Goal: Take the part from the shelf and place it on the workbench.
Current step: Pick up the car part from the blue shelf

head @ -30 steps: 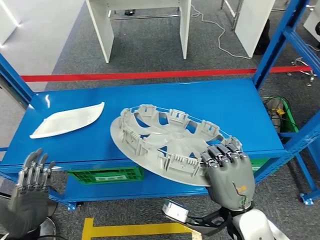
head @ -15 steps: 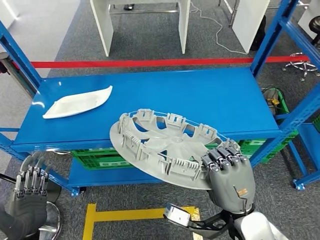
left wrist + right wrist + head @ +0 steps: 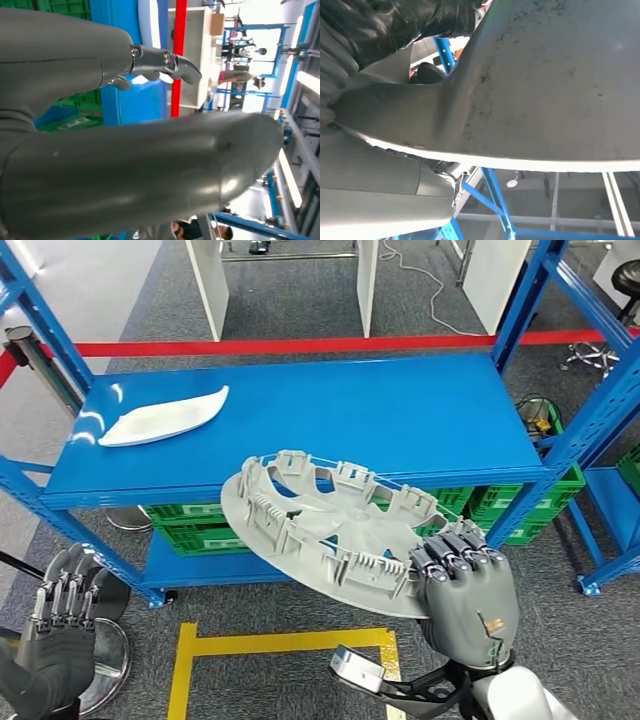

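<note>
grey plastic, ribbed on its upturned inner face: the wheel cover (image 3: pixel 332 532) is already off the blue shelf (image 3: pixel 423 420) and hangs tilted in the air in front of it, so the pickup looks done, and what remains is to carry it to the workbench and set it down. the right hand (image 3: pixel 464 595) clamps the cover's near rim, fingers (image 3: pixel 453 548) hooked over the top edge. the left hand (image 3: pixel 56 625) sits low at the robot's side, fingers apart, holding nothing. farther back, a white curved trim piece (image 3: pixel 162 416) lies on the shelf, and green crates (image 3: pixel 189 525) sit below it.
</note>
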Tool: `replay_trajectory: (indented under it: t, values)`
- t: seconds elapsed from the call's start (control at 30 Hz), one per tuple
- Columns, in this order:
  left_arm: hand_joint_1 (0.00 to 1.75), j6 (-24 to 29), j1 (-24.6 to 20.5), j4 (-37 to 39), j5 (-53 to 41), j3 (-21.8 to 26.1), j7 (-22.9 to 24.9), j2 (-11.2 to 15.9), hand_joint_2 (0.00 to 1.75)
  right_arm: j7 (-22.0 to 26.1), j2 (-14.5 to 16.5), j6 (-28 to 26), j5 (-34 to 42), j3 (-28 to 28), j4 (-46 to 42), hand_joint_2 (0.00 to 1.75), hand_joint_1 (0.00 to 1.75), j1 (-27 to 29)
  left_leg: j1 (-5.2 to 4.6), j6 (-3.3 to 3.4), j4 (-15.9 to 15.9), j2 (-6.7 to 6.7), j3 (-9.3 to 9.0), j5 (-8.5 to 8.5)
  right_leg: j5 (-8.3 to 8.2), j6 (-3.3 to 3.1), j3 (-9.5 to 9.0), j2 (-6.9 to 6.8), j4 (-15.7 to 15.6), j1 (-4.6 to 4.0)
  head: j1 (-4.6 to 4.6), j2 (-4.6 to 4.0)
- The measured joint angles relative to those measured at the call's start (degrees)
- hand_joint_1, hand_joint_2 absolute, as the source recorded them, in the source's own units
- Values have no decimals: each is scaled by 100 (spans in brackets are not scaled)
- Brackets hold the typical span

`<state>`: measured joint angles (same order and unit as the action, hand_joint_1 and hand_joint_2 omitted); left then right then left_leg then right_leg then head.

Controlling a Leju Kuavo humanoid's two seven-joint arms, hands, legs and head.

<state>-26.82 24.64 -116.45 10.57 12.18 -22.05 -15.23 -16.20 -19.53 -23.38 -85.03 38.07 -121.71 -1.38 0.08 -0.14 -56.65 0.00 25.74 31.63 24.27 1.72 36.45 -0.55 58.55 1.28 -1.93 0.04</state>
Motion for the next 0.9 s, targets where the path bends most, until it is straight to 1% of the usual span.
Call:
replay_trajectory:
  t: [0.03,0.07,0.1,0.13,0.17,0.2,0.23,0.27,0.3,0.33,0.37,0.4,0.43,0.47,0.5,0.53,0.57,0.6,0.63,0.67,0.7,0.73,0.77,0.8,0.83,0.87,0.9]
  values:
    - [0,5,4,-2,-6,-3,-3,1,0,2,-1,-6,0,-2,-17,175,175,13,-21,36,93,-2,-33,24,-48,43,4,0,-17,5,1,0]
    - [0,11,7,-2,-9,-9,-5,2,0,2,-1,-13,0,-4,-35,175,175,29,-34,77,105,-1,1,-9,-100,87,7,-1,-41,14,1,0]
    - [0,17,7,-3,-10,-18,-8,1,0,-4,-1,-21,1,-8,-52,175,175,45,-36,124,118,9,47,-64,-92,121,28,3,-36,25,0,0]
    - [0,27,6,-4,-11,-32,-9,0,0,-8,-1,-27,3,-11,-69,175,175,59,-34,178,130,20,103,-129,20,144,84,10,37,29,5,0]
    - [0,39,6,-4,-20,-49,-9,-2,0,-8,-2,-32,3,-14,-85,175,175,74,-31,225,146,31,168,-199,237,156,163,19,219,30,10,0]
    - [0,48,10,-5,-33,-65,-13,-3,0,-3,-8,-39,3,-16,-95,175,175,95,-34,262,150,41,238,-263,536,157,260,27,518,30,16,0]
    - [0,54,19,-5,-47,-80,-22,-3,0,4,-15,-55,3,-17,-101,175,175,123,-49,289,145,43,316,-321,824,159,357,31,894,24,21,0]
    - [0,57,30,-5,-63,-95,-35,-3,0,10,-22,-77,3,-19,-104,175,175,154,-66,303,136,44,389,-376,1005,159,413,33,1255,19,23,0]
    - [0,57,39,-5,-75,-109,-50,-3,0,13,-28,-98,2,-21,-104,175,175,181,-84,312,122,44,467,-429,1045,155,418,33,1508,9,25,0]
    - [0,59,43,-5,-86,-121,-61,-3,0,11,-29,-115,-3,-23,-105,175,175,201,-101,315,101,44,547,-476,963,140,342,34,1589,-4,27,0]
    - [0,64,47,-5,-97,-133,-67,-3,0,8,-34,-121,-11,-28,-112,175,175,216,-113,314,73,43,621,-515,807,113,166,34,1456,-21,28,0]
    - [0,72,53,-8,-105,-145,-68,-3,0,3,-39,-120,-22,-33,-126,175,175,230,-123,308,39,42,684,-546,664,76,-106,34,1135,-43,29,0]
    - [0,82,63,-13,-108,-155,-68,-3,0,-2,-44,-118,-33,-37,-147,175,175,241,-139,297,-1,42,740,-569,615,33,-427,32,713,-66,29,0]
    - [0,91,72,-20,-110,-166,-68,-3,0,-7,-48,-117,-42,-40,-175,175,175,251,-150,281,-42,43,784,-593,636,4,-715,31,305,-83,24,0]
    - [0,97,79,-28,-111,-178,-68,-2,0,-9,-50,-117,-47,-42,-201,175,175,256,-158,259,-74,45,819,-622,694,-14,-905,32,9,-98,23,0]
    - [0,102,82,-33,-111,-188,-68,-2,0,-9,-51,-118,-49,-43,-222,175,175,261,-162,232,-95,48,851,-655,751,-23,-990,32,-148,-107,22,0]
    - [0,104,84,-38,-112,-198,-68,-1,0,-9,-52,-120,-50,-43,-238,175,175,268,-164,205,-107,48,871,-694,747,-31,-967,33,-205,-103,20,0]
    - [0,107,91,-42,-111,-204,-68,-1,0,-9,-54,-120,-51,-43,-244,175,175,271,-162,174,-122,40,895,-694,714,-55,-923,24,-218,-92,29,0]
    - [0,109,99,-47,-111,-208,-68,-1,0,-9,-55,-119,-51,-42,-247,175,175,277,-160,138,-184,33,928,-616,673,-92,-874,14,-229,-75,27,0]
    - [0,109,106,-52,-111,-209,-68,-1,0,-9,-55,-118,-51,-42,-249,175,175,281,-149,97,-331,25,980,-454,626,-130,-835,1,-241,-56,24,0]
    - [0,110,112,-56,-111,-208,-68,0,0,-9,-56,-118,-51,-42,-249,175,175,283,-121,50,-606,19,1068,-200,577,-158,-804,-11,-241,-46,22,0]
    - [0,111,114,-57,-111,-208,-68,1,0,-9,-56,-117,-51,-42,-250,175,175,287,-90,6,-969,18,1168,66,531,-176,-752,-15,-235,-44,15,0]
    - [0,112,114,-57,-112,-209,-68,1,0,-9,-56,-118,-51,-42,-250,175,175,290,-56,-31,-1343,18,1255,272,484,-178,-700,-19,-222,-44,12,0]
    - [0,115,115,-57,-112,-209,-68,2,0,-13,-56,-119,-51,-42,-250,175,175,295,-26,-61,-1623,19,1293,374,440,-174,-627,-21,-204,-43,13,0]
    - [0,119,115,-57,-112,-209,-68,3,0,-18,-56,-119,-50,-42,-250,175,175,302,-1,-81,-1694,19,1238,337,405,-164,-556,-22,-179,-40,12,0]
    - [0,124,116,-58,-112,-211,-69,3,0,-24,-56,-120,-50,-42,-251,175,175,310,20,-94,-1537,19,1080,204,377,-151,-490,-21,-148,-36,11,0]
    - [0,129,117,-61,-112,-214,-69,4,0,-31,-57,-120,-51,-42,-255,175,175,321,36,-97,-1185,18,836,34,355,-134,-433,-19,-114,-30,11,0]
